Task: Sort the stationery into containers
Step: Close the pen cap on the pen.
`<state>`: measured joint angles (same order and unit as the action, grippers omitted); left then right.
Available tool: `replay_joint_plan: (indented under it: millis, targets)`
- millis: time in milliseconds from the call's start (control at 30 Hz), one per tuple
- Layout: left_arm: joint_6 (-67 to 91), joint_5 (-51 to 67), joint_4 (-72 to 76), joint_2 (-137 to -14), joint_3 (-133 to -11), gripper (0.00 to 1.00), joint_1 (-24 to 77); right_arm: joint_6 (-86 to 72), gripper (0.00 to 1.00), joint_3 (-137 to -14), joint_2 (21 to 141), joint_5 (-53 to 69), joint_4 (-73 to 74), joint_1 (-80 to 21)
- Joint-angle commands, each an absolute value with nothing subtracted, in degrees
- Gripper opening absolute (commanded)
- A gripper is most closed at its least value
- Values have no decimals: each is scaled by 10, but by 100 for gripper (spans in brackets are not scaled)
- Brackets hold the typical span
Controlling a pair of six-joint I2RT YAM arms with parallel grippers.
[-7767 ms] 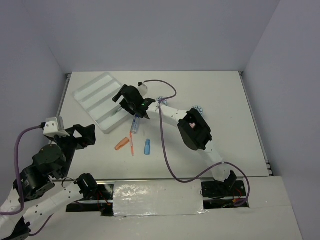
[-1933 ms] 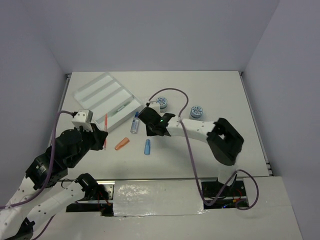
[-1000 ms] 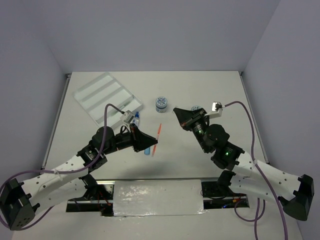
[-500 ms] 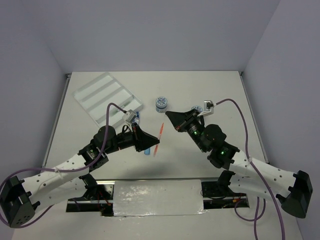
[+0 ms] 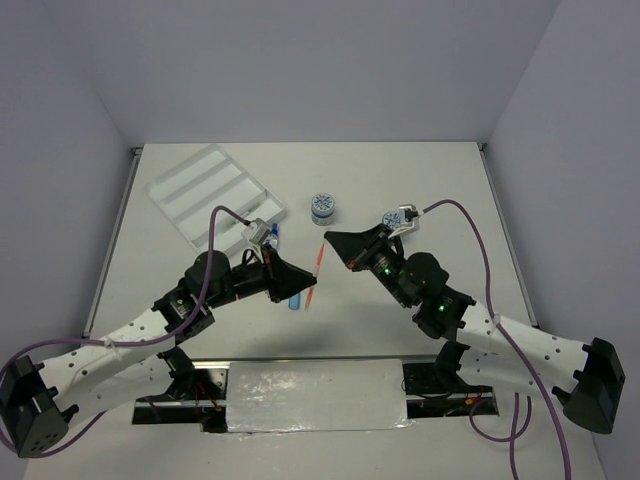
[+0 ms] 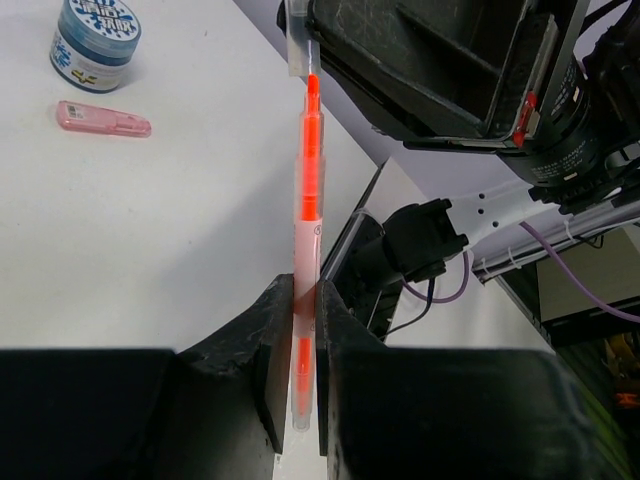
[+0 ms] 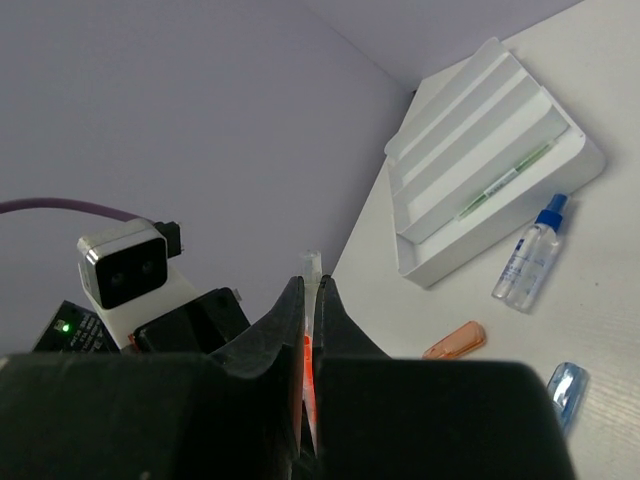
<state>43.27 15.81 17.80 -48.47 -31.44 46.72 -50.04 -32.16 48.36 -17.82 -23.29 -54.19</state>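
Left tool [image 6: 303,292]: clamped on the lower part of the orange pen [image 6: 305,200], held in the air well apart from the tray [image 5: 190,190].
Right tool [image 7: 310,285]: fingers almost together, clamped on the other end of the same pen.
Orange pen: spans between both tools, off the table [image 5: 430,180], on the tray's bottle side.
Tray: white, flat on the table, four long parallel compartments.
Tray contents: grey-green pen [image 7: 505,180] lies lengthwise in the outermost compartment.
Bottle [image 7: 530,255]: clear with a blue cap, lying just beside the tray's long edge by that compartment.
Orange cap [image 7: 455,340]: on the table near the tray, past the bottle.
Blue cap [image 7: 567,385]: farther from the tray than the orange cap.
Near pot [image 5: 322,207]: near the tray's corner.
Far pot [image 5: 393,219]: well apart from the tray, partly hidden by the right arm.
Pink piece [image 6: 103,118]: beside a pot; cannot tell where it lies relative to the tray.
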Motion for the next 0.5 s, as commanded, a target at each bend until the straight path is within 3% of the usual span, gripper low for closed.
replay_joint_plan:
  millis: [0, 467]
  targets:
    - [415, 150, 193, -475, -339, 0, 469, -498, 0, -313, 479, -180, -265, -551]
    - [416, 145, 186, -473, -331, 0, 470, -483, 0, -330, 474, -186, -260, -551]
